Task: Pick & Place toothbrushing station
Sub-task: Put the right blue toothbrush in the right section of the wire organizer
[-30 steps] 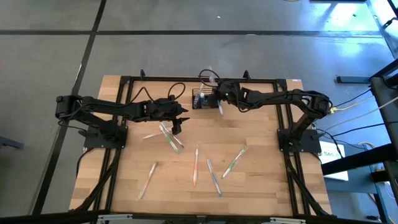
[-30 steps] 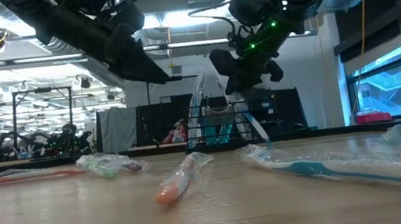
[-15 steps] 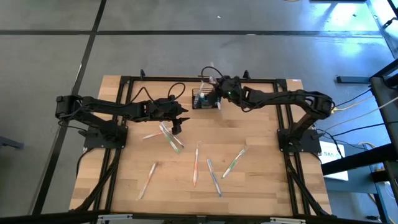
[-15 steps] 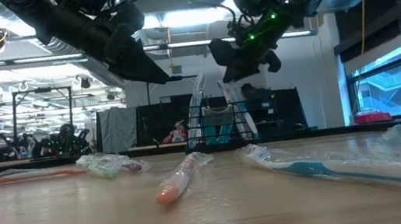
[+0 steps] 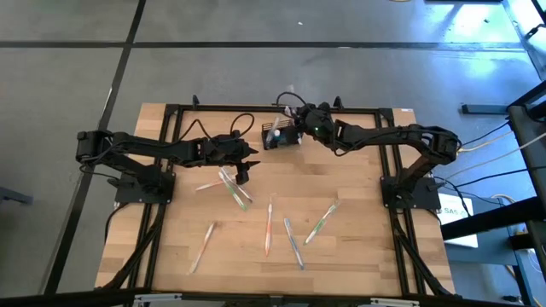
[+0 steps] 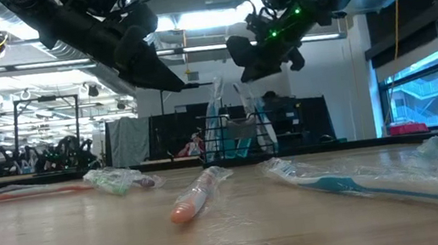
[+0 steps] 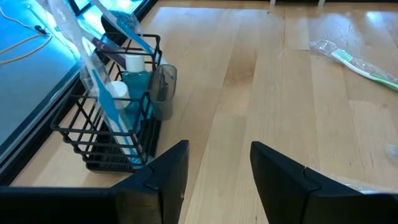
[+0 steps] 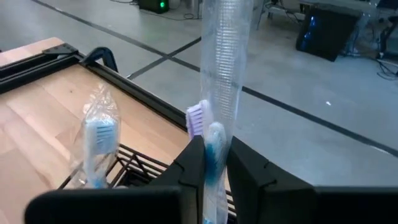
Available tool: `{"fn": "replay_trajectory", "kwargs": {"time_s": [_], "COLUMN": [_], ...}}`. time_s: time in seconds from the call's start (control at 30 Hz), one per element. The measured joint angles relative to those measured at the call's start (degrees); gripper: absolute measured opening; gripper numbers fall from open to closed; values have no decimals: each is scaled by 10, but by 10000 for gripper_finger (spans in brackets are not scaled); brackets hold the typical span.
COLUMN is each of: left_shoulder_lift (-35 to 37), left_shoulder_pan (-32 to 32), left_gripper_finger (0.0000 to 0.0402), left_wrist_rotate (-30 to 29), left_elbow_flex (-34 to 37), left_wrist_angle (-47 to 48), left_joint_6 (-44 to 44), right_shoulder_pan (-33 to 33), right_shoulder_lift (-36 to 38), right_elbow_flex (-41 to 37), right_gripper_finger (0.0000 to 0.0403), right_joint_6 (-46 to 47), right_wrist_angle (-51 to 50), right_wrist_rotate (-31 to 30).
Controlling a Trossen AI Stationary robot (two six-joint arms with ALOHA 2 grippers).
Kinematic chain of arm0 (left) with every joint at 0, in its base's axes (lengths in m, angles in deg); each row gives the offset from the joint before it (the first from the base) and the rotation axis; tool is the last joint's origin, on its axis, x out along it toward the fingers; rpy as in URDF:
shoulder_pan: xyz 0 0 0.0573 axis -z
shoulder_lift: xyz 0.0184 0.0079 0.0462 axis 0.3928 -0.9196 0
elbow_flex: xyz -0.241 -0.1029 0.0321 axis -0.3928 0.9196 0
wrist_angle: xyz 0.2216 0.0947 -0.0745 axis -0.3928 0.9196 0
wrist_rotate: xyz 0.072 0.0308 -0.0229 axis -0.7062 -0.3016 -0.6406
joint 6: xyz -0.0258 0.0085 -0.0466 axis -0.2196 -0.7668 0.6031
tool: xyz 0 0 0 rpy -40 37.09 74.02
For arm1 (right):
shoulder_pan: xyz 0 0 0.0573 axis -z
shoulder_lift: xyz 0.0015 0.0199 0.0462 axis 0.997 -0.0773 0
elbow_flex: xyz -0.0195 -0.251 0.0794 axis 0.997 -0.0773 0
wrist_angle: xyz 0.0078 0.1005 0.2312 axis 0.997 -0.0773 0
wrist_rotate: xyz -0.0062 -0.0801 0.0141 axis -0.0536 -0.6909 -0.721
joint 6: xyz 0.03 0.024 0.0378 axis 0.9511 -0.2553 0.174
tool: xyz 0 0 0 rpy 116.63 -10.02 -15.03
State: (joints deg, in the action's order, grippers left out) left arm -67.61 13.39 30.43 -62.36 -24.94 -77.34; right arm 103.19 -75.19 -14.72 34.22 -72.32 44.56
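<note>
The toothbrushing station (image 5: 282, 136), a black wire caddy, is standing upright at the far edge of the tabletop (image 5: 358, 239), near its middle. The right claw (image 5: 300, 124) is hovering just above it, clenched on a wrapped toothbrush (image 8: 219, 93) that is standing upright between its fingers (image 8: 189, 168); the lower end of that brush appears to be over the caddy's opening, though whether it is already inside cannot be told. The caddy is already holding wrapped toothbrushes (image 7: 93, 81) and a small teal tube (image 7: 134, 78), so part of the loading is judged done. The left claw (image 5: 242, 176) is waiting over the tabletop nearer the middle, released and holding nothing, with a green-bristled toothbrush (image 7: 357, 62) lying in its wrapper beyond it. Several wrapped toothbrushes are lying loose on the tabletop, among them an orange one (image 5: 269, 223), a blue one (image 5: 293, 241), a green one (image 5: 321, 222) and a pale one (image 5: 203, 246) towards the near edge. In judgement the task is partly complete: one brush is being delivered and the loose ones are left to collect.
</note>
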Motion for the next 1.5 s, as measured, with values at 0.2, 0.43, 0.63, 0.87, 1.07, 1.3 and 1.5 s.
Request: {"fn": "replay_trajectory", "kwargs": {"time_s": [0.2,0.43,0.63,0.87,1.07,1.3,1.5], "left_shoulder_lift": [0,0,0,-3,-57,-148,-198], "left_shoulder_pan": [0,0,0,-2,-1,-20,-64], "left_gripper_finger": [168,168,168,168,168,168,168], "left_wrist_rotate": [0,0,0,1,3,-25,-42], "left_elbow_flex": [0,0,0,0,0,0,1], "left_wrist_angle": [0,0,1,5,-45,-155,-203], "left_joint_6": [0,0,0,-24,-47,-75,-85], "right_shoulder_pan": [11,29,33,38,43,42,34], "right_shoulder_lift": [0,1,13,13,13,13,13], "right_elbow_flex": [0,0,0,0,0,0,1], "right_gripper_finger": [51,52,52,52,52,52,52], "right_joint_6": [29,38,54,104,128,127,83], "right_wrist_angle": [6,46,45,23,2,-30,-38], "right_wrist_rotate": [3,5,15,15,13,13,18]}}
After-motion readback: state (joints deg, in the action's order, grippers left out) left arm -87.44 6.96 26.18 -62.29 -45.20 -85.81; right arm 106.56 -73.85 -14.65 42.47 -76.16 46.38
